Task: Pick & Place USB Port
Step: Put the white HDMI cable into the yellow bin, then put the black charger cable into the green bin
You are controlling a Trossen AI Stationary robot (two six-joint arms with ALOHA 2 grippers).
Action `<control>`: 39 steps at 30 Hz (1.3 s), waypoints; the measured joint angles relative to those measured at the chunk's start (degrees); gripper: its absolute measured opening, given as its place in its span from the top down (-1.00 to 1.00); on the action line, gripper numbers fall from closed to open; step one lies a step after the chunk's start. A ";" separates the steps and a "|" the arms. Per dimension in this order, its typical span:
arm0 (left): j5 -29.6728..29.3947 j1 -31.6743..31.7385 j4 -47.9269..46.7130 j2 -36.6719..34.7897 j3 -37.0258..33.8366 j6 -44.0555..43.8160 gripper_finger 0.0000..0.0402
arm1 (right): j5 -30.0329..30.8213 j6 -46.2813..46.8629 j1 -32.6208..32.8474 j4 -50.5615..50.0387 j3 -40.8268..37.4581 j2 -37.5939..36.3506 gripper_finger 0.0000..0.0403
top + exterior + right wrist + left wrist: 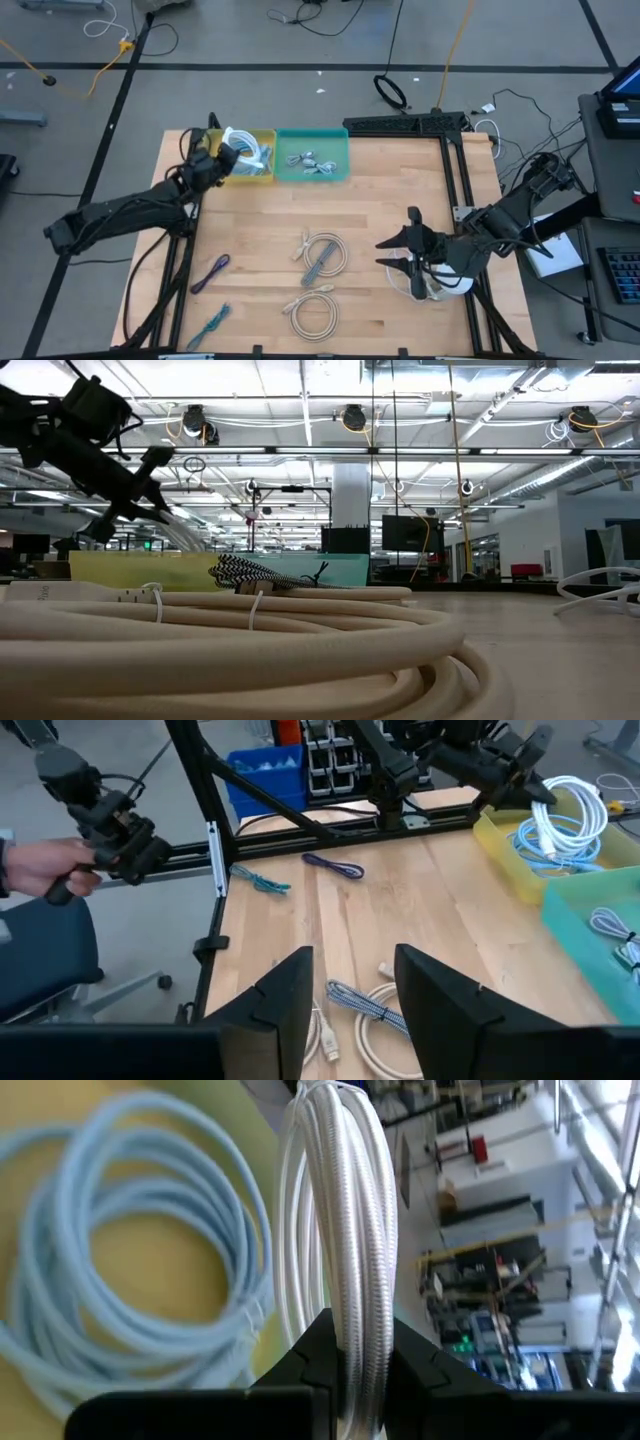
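Left jaws (345, 1380) pinch a white cable (340, 1230) over the yellow bin (262, 177), so we near a drop; right jaws (400, 253) spread, several cables left on the bench (400, 200).

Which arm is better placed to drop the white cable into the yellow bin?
The left. Its gripper already holds the white cable over the yellow bin; the right gripper is open and far away.

Glossy braided white cable (340, 1230), wooden table (400, 210)
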 joint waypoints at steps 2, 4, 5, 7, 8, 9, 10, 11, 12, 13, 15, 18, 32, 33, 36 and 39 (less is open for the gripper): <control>-0.02 1.66 0.25 0.02 0.00 0.75 0.81 | -0.02 0.19 0.00 0.00 0.00 0.00 0.34; 1.25 3.62 0.24 0.02 0.00 1.60 0.81 | -0.01 0.20 0.00 0.01 0.00 0.01 0.34; 2.36 4.53 -0.04 0.02 0.00 1.64 0.81 | 0.07 0.20 0.00 0.01 0.00 0.01 0.34; 4.82 6.12 -1.01 0.04 0.00 1.58 0.78 | 0.11 0.20 0.00 0.14 0.00 0.02 0.34; 6.08 6.74 -1.36 0.05 -0.02 1.55 0.72 | 0.11 0.20 0.00 0.37 0.00 0.02 0.34; 7.17 7.28 -1.44 0.07 -0.02 1.58 0.63 | 0.12 0.20 0.00 0.63 0.00 0.02 0.34; 7.74 7.73 -1.32 0.07 -0.02 1.62 0.53 | 0.13 0.20 0.00 0.85 0.00 0.02 0.34; 8.53 8.18 -1.13 0.07 -0.02 1.68 0.43 | 0.13 0.20 0.00 1.01 0.00 0.02 0.34; 9.05 8.55 -1.13 0.07 -0.02 1.69 0.33 | 0.13 0.20 0.00 1.10 0.00 0.02 0.34; 9.73 8.93 -1.20 0.07 -0.02 1.74 0.23 | 0.13 0.20 0.00 1.22 0.00 0.02 0.34; 11.11 9.59 -1.03 0.07 -0.02 1.99 0.05 | 0.20 0.20 0.00 1.33 0.00 0.02 0.34; 14.65 10.80 -0.74 0.07 0.02 1.47 -0.15 | 0.24 0.20 0.00 1.33 0.00 0.02 0.34; 38.14 10.78 -4.62 0.04 6.98 -0.49 0.08 | 0.35 -0.56 0.00 1.79 0.00 0.02 0.34; 38.73 10.54 -7.06 0.04 7.95 -0.37 0.22 | 0.35 -0.83 0.00 1.79 0.00 0.02 0.34; 38.06 9.68 -15.54 0.01 10.99 3.99 0.80 | 0.37 -1.84 0.00 1.80 0.00 0.02 0.34; 35.23 8.88 -17.88 0.00 12.72 6.08 0.91 | 0.37 -2.29 0.00 1.99 0.00 0.02 0.34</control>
